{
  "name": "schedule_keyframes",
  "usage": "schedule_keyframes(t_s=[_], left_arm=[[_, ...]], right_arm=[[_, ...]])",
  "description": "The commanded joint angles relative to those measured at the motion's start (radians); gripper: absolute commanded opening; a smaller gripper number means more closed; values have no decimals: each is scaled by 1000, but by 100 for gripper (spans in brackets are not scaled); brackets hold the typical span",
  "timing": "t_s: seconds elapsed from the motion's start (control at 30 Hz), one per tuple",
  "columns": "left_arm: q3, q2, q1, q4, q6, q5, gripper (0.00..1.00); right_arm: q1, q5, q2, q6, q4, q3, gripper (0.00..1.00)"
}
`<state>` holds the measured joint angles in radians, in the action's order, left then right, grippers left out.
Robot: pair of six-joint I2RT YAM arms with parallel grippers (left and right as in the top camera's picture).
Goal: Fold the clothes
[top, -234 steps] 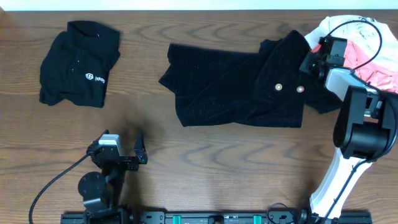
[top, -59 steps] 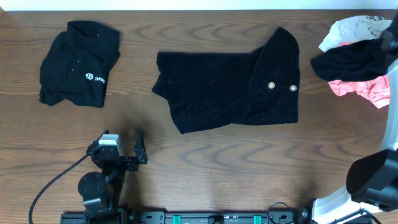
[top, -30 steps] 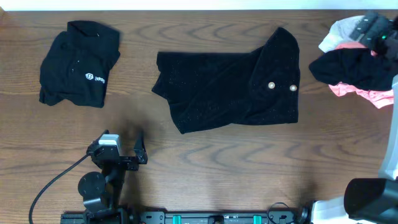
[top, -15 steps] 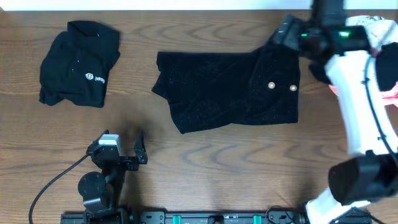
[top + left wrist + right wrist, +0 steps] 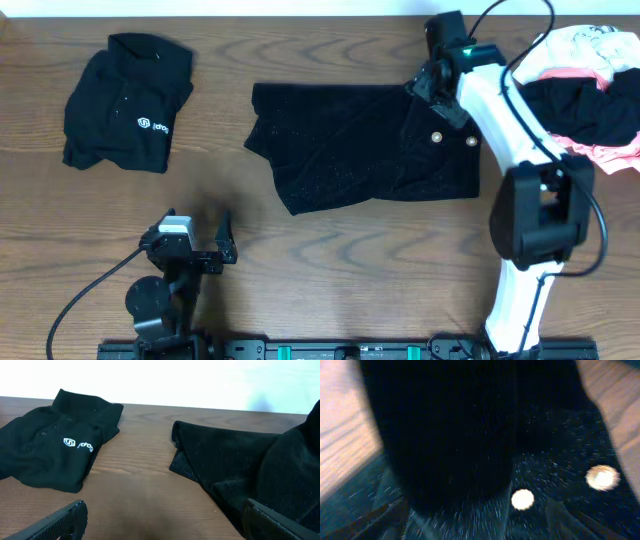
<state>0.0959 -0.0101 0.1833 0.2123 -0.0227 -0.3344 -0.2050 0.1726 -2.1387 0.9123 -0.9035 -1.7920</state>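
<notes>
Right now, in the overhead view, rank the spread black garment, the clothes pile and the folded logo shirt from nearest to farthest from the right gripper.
1. Spread black garment, centre: the right gripper is over its top-right corner.
2. Clothes pile, far right.
3. Folded logo shirt, far left.

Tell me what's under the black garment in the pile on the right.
A pink garment pokes out below the black garment, and a white garment shows beyond it. How far they run underneath is covered.
</notes>
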Motion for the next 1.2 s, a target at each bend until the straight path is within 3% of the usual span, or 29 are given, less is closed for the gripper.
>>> schedule_keyframes(t_s=[0.0, 0.17, 0.2, 0.23, 0.3, 0.33, 0.6, 0.83, 0.87, 0.9, 0.93, 1.0, 1.07, 1.17], left_arm=[[-25, 6, 6, 6, -2, -5, 98], [-25, 6, 6, 6, -2, -5, 98], [-25, 6, 6, 6, -2, -5, 98], [-25, 6, 6, 6, -2, -5, 98], [-25, 6, 6, 6, -2, -5, 98], [-25, 6, 6, 6, -2, -5, 98], [-25, 6, 6, 6, -2, -5, 98], [-25, 6, 6, 6, -2, -5, 98], [-25, 6, 6, 6, -2, -5, 98], [-25, 6, 6, 6, -2, -5, 98], [-25, 6, 6, 6, -2, -5, 98], [-25, 6, 6, 6, -2, -5, 98], [-25, 6, 6, 6, -2, -5, 98], [-25, 6, 6, 6, -2, -5, 98]], right_arm=[[-6, 3, -47, 52, 27, -5, 85], [-6, -69, -116, 53, 116, -5, 84], [-6, -77, -126, 53, 130, -5, 75], [-6, -81, -135, 57, 141, -5, 57], [-3, -84, -138, 103, 147, -5, 11], [-2, -85, -137, 118, 155, -6, 1], [10, -147, -107, 123, 163, -176, 1], [9, -35, -107, 192, 259, -248, 1], [9, -12, -108, 204, 289, -246, 4], [9, 10, -111, 209, 338, -240, 17], [10, 21, -111, 209, 380, -236, 38], [11, 21, -113, 208, 432, -233, 99], [15, -24, -111, 166, 445, -235, 99], [19, -116, -95, -12, 438, -239, 99]])
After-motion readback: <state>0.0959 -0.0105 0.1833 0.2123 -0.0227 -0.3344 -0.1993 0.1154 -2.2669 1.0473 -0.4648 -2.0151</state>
